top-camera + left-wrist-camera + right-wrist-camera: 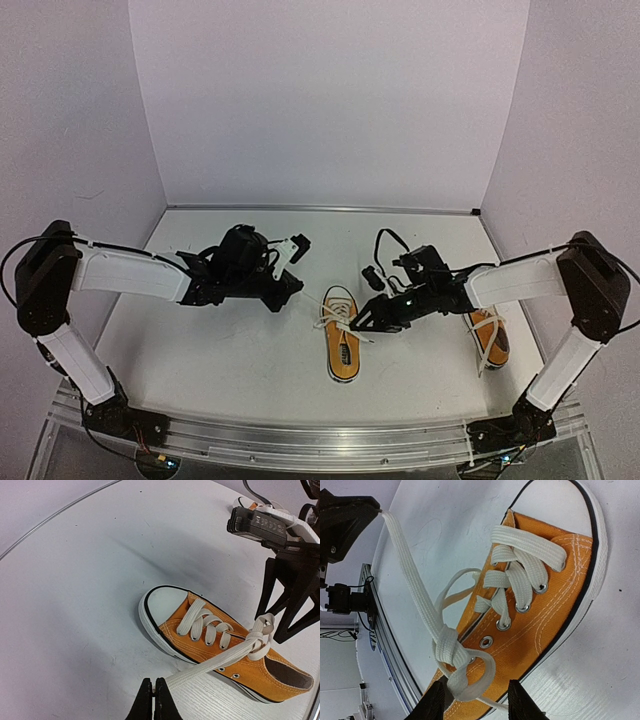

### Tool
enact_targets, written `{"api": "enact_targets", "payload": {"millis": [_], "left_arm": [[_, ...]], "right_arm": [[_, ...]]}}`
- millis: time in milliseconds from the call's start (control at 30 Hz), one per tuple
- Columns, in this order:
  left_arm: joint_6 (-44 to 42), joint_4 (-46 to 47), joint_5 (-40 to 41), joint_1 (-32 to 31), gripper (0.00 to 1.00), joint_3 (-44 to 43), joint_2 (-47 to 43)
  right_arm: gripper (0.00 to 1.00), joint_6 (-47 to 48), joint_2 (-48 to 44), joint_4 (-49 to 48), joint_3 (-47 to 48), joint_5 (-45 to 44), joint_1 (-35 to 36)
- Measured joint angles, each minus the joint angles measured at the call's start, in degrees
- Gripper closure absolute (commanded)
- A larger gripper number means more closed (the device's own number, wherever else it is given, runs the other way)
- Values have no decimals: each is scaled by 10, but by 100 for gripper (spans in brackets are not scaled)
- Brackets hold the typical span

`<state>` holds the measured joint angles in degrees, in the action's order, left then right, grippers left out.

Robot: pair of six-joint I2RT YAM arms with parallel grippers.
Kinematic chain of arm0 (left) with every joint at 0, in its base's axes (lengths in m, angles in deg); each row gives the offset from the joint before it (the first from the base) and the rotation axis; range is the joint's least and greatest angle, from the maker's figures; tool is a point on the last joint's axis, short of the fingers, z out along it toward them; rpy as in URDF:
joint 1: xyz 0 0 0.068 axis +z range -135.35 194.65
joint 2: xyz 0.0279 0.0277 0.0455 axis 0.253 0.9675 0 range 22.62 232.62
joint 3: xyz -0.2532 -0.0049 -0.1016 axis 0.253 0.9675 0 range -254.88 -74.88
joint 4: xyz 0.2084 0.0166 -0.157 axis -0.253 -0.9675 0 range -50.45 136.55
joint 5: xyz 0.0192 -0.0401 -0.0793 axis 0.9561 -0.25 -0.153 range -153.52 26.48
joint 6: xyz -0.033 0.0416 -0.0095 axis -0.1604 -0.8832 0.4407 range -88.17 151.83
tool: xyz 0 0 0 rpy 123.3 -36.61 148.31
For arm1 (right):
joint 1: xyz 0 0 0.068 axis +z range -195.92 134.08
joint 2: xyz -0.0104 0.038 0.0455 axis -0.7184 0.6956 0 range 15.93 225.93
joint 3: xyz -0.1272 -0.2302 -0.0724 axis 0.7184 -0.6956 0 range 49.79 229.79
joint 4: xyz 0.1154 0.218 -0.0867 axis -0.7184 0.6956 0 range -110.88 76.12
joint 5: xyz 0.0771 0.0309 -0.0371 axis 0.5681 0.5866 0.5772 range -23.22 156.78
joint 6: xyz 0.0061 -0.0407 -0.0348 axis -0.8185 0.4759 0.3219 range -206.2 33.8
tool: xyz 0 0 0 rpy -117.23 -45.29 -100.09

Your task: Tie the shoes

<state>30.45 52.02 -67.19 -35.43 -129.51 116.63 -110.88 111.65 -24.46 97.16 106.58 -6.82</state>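
Pinching 1 lace [210,667] taut, left tool [152,698] clenched, right tool [477,686] parted astride knot [447,650], 2nd shoe [490,345] half-hidden

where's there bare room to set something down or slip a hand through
Bare table near-left, between the left arm and the middle shoe; the far strip along the back wall; the near gap between it and the right shoe. Crowded at the middle shoe: left gripper holds its lace taut, right gripper open over the knot.
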Motion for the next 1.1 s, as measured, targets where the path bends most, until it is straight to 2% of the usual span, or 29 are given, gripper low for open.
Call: {"api": "enact_targets", "payload": {"millis": [67, 400, 533, 600, 700, 767, 933, 1100], "left_arm": [[0, 0, 0, 2, 100, 0, 1], [0, 0, 0, 9, 100, 0, 13], [4, 1, -6, 14, 96, 0, 18], [13, 1, -11, 18, 89, 0, 21], [25, 14, -23, 24, 70, 2, 22], [34, 34, -35, 29, 63, 11, 22], [56, 100, -74, 38, 58, 64, 22], [72, 174, -106, 40, 59, 142, 21]], "right_arm": [[67, -1, 3, -2, 5, 0, 2], [100, -7, 15, -10, 17, 2, 5], [100, -7, 15, -10, 17, -2, 5], [100, -7, 13, -7, 17, -9, 5], [100, -3, 0, 3, 17, -24, 5], [100, -1, -12, 8, 16, -32, 5], [100, 4, -41, 15, 16, -50, 5], [100, 8, -42, 25, 16, -63, 5]]}}
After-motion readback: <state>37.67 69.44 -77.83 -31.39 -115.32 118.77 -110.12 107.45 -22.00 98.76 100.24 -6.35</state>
